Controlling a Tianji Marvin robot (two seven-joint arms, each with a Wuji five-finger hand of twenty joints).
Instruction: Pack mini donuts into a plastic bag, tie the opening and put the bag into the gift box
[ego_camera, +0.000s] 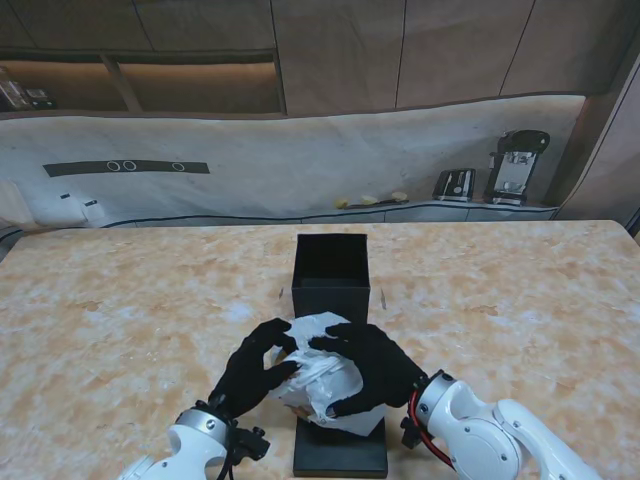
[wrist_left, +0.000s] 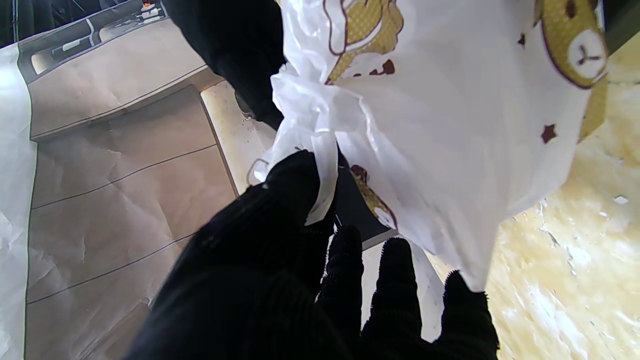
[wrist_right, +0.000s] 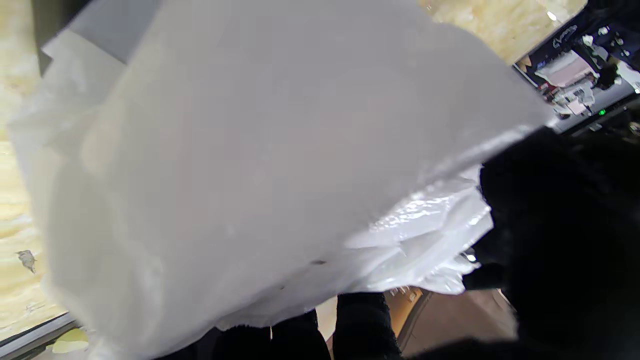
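Marble table (ego_camera: 120, 330), my L hand (ego_camera: 255, 370) clutching bag, R hand (ego_camera: 372, 368) open against it, box (ego_camera: 331, 272) just beyond.

Stand view: even, soft indoor light; warm strip glow under the wall cabinets (ego_camera: 200, 85); sharp throughout; faint shadows on the marble table (ego_camera: 120, 330). Left wrist view: bright, plastic bag (wrist_left: 450, 125) print crisp, table beyond washed out by glare. Right wrist view: bag (wrist_right: 250, 165) very close, blurred and overexposed; specular glints on its creases; black gloves lose all detail.
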